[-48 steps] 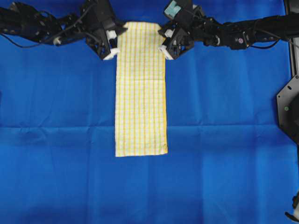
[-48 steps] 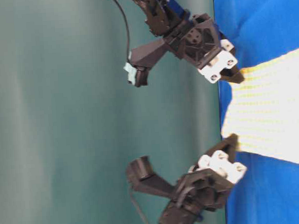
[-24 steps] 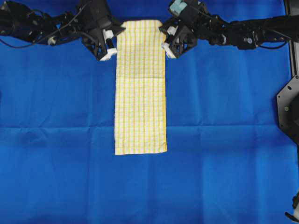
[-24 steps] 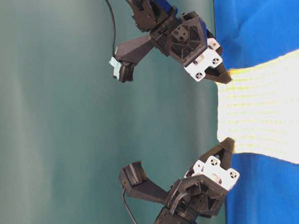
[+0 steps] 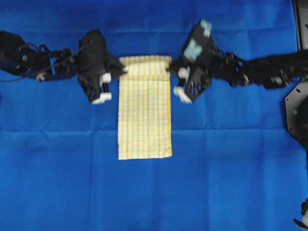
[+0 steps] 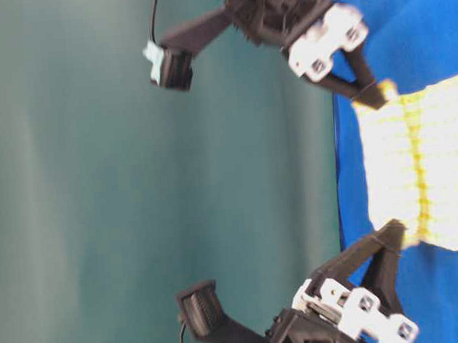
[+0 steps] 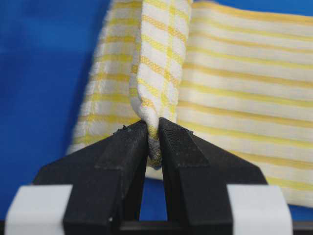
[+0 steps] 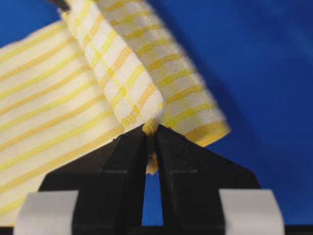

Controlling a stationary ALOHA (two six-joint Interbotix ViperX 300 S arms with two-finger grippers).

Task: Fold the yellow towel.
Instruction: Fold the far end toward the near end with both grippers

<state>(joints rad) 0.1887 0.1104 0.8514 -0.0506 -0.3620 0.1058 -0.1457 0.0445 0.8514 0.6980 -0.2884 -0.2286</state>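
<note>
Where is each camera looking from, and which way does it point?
Overhead: above, looking straight down at the yellow towel on the blue cloth; shows both arms, left hand, right hand.
Table-level: low, turned sideways, facing both hands.
Left wrist: behind the left hand, at its pinched corner.
Right wrist: same for the right hand.
All share the towel.

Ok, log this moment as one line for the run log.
left end effector: shut on towel corner | right end effector: shut on other corner | towel end lifted, partly folded
</note>
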